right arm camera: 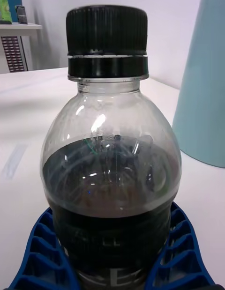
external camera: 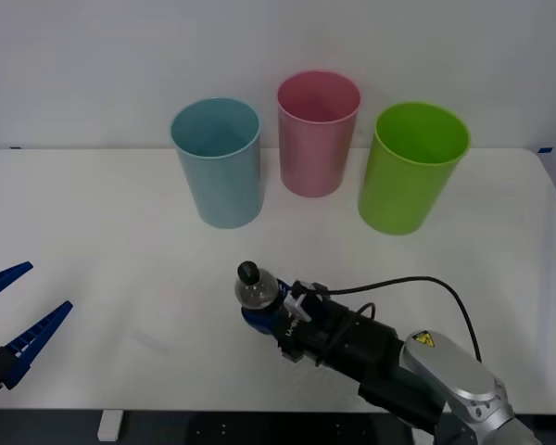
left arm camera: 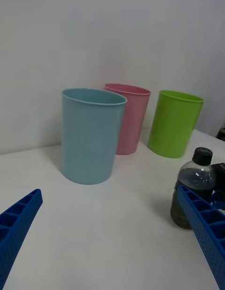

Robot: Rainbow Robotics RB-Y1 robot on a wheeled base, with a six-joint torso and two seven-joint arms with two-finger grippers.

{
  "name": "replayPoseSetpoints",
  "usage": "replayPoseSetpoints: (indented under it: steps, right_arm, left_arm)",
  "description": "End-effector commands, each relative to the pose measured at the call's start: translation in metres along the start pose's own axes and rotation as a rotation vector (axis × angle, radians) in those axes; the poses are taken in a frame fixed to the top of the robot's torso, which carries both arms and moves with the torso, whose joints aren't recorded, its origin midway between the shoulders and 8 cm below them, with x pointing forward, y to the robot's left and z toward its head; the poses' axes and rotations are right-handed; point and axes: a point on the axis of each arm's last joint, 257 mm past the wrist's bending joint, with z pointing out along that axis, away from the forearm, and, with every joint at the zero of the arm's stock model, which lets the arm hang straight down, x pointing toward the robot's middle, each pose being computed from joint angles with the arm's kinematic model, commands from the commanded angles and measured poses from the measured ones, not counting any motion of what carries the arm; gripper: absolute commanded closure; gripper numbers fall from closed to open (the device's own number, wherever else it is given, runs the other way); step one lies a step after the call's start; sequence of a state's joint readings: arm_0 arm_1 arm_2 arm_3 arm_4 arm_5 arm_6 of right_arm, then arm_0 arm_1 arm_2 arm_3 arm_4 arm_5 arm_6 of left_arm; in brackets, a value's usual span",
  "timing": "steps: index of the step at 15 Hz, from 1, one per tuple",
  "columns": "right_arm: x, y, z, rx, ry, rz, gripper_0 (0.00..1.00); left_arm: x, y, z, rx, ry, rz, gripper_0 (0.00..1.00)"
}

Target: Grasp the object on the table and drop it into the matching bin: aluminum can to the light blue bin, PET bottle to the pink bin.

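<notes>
I have the right hand (external camera: 259, 311) closed round the lower body of the small clear plastic bottle with the black screw cap (external camera: 253, 289), its blue ribbed fingers (right arm camera: 180, 252) cupping the dark band from both sides. Gripping low keeps the bottle upright and leaves the cap and shoulder free, which I judge will let it fall cleanly at the drop. The bottle sits at the near middle of the wide white surface (external camera: 102, 232), well short of the bins; I cannot tell whether its base is touching. It should go to the tall pink plastic bin (external camera: 317, 134), which stands between the pale blue bin (external camera: 217, 162) and the lime green bin (external camera: 411, 167). The left hand (external camera: 14, 324) waits open at the near left edge. The bottle's upper part is transparent and rounded.
</notes>
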State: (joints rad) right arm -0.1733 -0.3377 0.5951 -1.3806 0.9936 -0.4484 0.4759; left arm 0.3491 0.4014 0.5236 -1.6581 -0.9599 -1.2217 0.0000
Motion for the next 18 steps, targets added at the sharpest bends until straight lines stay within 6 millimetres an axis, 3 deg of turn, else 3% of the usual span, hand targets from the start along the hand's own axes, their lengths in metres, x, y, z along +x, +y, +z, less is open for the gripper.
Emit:
replayPoseSetpoints:
  steps: [1, 7, 10, 13, 18]
  right_arm:
    - [-0.001, -0.01, -0.006, 0.009, -0.009, 0.016, 1.0]
    - [-0.019, -0.041, -0.029, 0.036, -0.037, 0.073, 1.0]
    - [-0.04, -0.059, -0.044, 0.044, -0.077, 0.126, 1.0]
    - [-0.066, -0.075, -0.053, 0.044, -0.133, 0.186, 1.0]
    - [-0.125, -0.105, -0.066, 0.076, -0.239, 0.232, 1.0]
  left_arm:
    - [0.0, 0.0, 0.0, 0.0, 0.0, 0.0, 0.0]
    - [0.0, 0.0, 0.0, 0.0, 0.0, 0.0, 0.0]
    - [0.0, 0.0, 0.0, 0.0, 0.0, 0.0, 0.0]
    - [0.0, 0.0, 0.0, 0.0, 0.0, 0.0, 0.0]
    - [0.0, 0.0, 0.0, 0.0, 0.0, 0.0, 0.0]
